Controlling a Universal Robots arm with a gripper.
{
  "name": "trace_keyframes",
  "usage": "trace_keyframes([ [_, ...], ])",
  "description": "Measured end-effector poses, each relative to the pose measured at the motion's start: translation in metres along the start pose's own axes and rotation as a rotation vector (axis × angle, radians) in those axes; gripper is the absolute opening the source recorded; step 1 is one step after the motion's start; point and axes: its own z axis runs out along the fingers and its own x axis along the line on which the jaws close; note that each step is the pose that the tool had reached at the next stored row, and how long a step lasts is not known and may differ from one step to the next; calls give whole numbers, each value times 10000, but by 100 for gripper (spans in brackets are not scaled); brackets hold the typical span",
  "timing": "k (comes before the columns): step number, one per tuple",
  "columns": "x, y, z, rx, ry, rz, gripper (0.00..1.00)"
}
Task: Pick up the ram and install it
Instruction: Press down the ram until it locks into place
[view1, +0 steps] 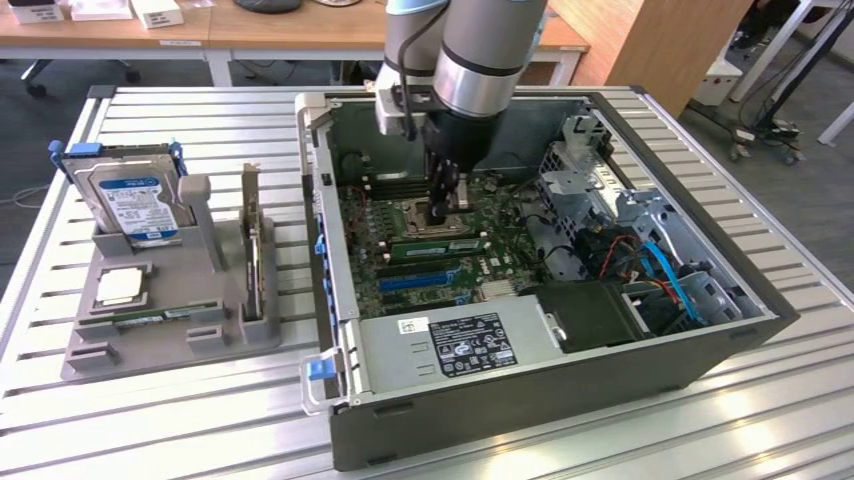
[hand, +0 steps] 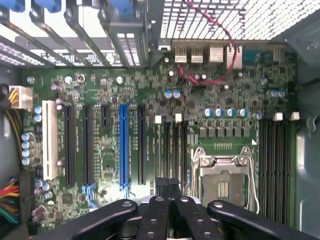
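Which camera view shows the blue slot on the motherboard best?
The wrist view: the blue slot lies in full length, seen from straight above. The exterior view shows the slot slanted and small.

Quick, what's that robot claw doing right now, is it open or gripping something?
Gripper: jaws shut, down inside the computer case over the motherboard; nothing is pinched between them.

Ribbed bare-metal table (view1: 174, 400), matt grey metal computer case (view1: 534, 400) (glossy green motherboard (hand: 235, 95) inside), black plastic tool (hand: 170, 200)
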Motion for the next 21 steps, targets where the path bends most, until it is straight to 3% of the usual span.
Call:
trace_keyframes([
  [11,5,186,17,1,-2,1,10],
  [21,48,192,16,0,0,0,10],
])
